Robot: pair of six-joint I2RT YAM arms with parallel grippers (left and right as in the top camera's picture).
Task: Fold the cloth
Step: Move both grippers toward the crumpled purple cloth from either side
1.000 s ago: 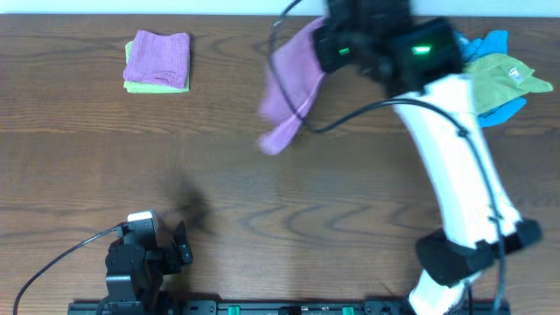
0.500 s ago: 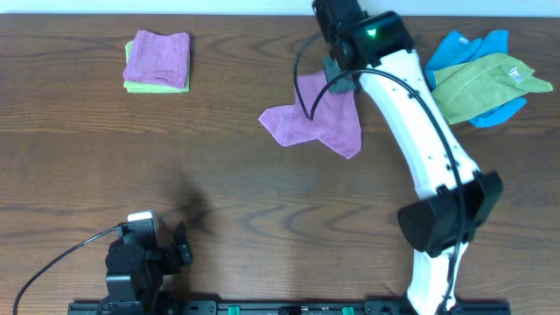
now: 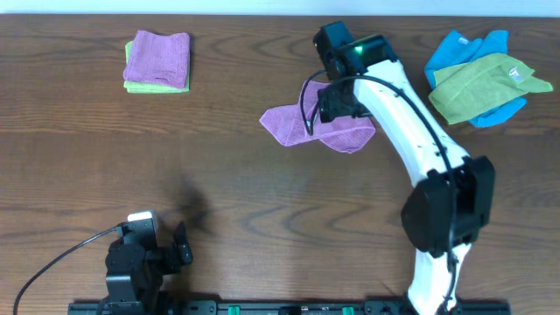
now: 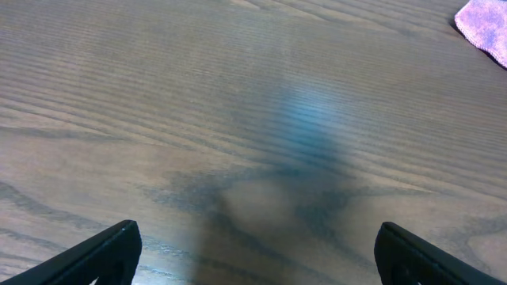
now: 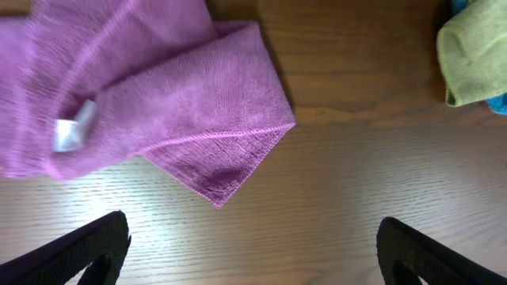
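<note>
The violet-purple cloth lies rumpled on the wooden table at upper centre, doubled over on itself. In the right wrist view the cloth fills the upper left, its small white tag showing and one corner pointing toward me. My right gripper hovers over the cloth's right part; its jaws stand wide open with only bare wood between them. My left gripper rests near the front left edge, open over bare table. A corner of the cloth shows at the top right of the left wrist view.
A folded pinkish-purple cloth on a lime-green one sits at the back left. A heap of blue and green cloths lies at the back right, its green edge close to the right of the cloth.
The right gripper carried the hanging cloth down to the table, opened and let it go. The cloth now lies bunched under the arm. The left arm has not moved.
</note>
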